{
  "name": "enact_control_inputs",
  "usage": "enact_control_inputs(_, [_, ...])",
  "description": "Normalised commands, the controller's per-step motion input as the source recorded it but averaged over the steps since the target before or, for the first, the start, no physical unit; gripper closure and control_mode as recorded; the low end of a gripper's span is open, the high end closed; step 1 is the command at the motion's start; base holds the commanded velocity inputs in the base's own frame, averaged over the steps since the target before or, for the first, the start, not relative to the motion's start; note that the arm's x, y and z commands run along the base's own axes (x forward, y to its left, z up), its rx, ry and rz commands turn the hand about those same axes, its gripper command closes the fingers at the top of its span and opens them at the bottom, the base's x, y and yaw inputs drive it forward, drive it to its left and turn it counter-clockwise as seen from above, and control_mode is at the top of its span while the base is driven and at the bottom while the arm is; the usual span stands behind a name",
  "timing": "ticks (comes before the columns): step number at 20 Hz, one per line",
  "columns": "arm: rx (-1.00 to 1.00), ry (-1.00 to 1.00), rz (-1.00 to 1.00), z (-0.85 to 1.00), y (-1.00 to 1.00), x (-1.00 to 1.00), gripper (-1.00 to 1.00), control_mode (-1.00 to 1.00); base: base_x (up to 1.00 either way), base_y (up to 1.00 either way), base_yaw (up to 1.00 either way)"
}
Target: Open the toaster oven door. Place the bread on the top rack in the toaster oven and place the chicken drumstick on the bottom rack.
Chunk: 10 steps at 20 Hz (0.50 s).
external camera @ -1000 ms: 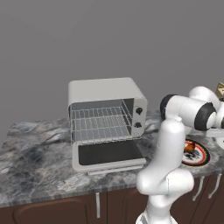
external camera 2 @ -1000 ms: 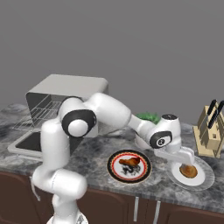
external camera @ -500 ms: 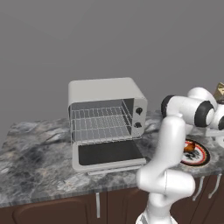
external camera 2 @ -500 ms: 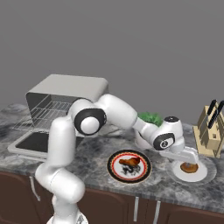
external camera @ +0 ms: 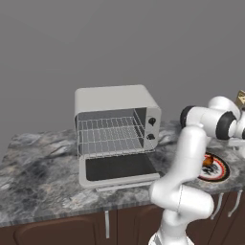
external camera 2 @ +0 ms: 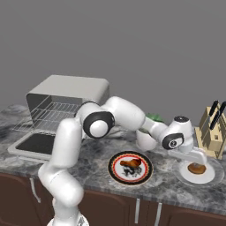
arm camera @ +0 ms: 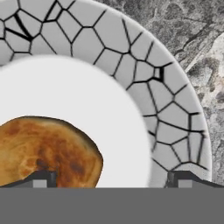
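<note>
Since the earlier picture I had moved the hand to the right, the white plate and the bread shifting along with it. Going left to right: the toaster oven (external camera: 115,129) stood with its door (external camera: 119,170) folded flat onto the desk (external camera: 33,177), both racks bare. The drumstick (external camera 2: 130,164) lay on the patterned plate (external camera 2: 130,168). Furthest right, the bread (arm camera: 46,151) sat on the white plate (arm camera: 144,92), jaws (external camera 2: 197,160) fully spread, holding nothing. I judged it light, crusty, crushable; I'd pinch it gently across its middle.
</note>
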Motion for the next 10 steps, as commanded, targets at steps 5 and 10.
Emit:
enact_control_inputs(5, [0.10,-0.01,0.05,0.18,-0.42,-0.33,-1.00,-1.00,0.00,0.00,0.00])
enact_control_inputs(10, [0.13,0.00,0.04,0.01,-0.62,-0.36,-1.00,-1.00,0.00,0.00,0.00])
